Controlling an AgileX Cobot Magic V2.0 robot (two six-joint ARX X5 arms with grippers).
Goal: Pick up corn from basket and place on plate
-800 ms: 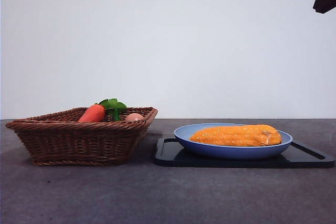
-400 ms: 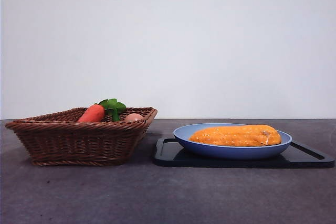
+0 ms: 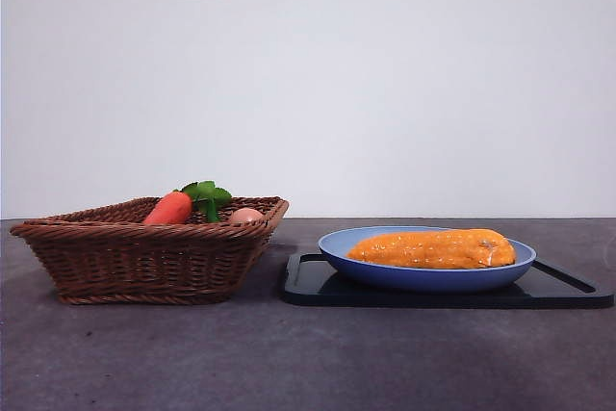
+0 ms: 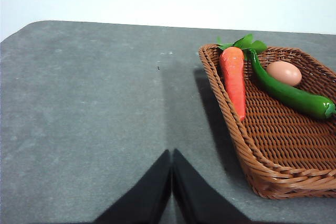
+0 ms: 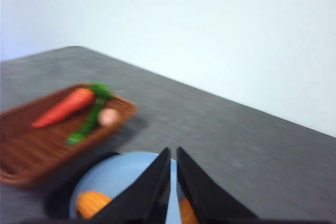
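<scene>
Corn [image 3: 433, 248] is lying flat in the plate [image 3: 423, 279], long axis across it, spanning most of the plate's width. Nothing is touching it. Plate sits on a black tray [image 3: 318, 284], and the tray is just beside the basket [image 3: 144, 259], near its right side in the front view, with a small gap between them.

Basket holds a carrot [image 4: 233, 80], a green chili pepper [image 4: 286, 92] and a pinkish egg [image 4: 283, 73]. Carrot lies along the basket wall nearest the open tabletop, its leaves at the basket's far corner. Pepper runs alongside the carrot, touching it near the leaves. Egg sits on the other side of the pepper, close against it. From the front only the carrot top, the leaves and the egg show above the basket rim.

Left gripper [image 4: 171, 182]: jaws pressed together, tips meeting, holding nothing. It hangs over bare table [image 4: 94, 108], beside the basket and clear of its rim.

Right gripper [image 5: 173, 177]: jaws nearly closed, only a thin slit between them, nothing in it. It is above the plate, well off it. That view is blurred, but the corn shows as orange patches on either side of the jaws, with the basket beyond the plate.

Neither arm appears in the front view.
</scene>
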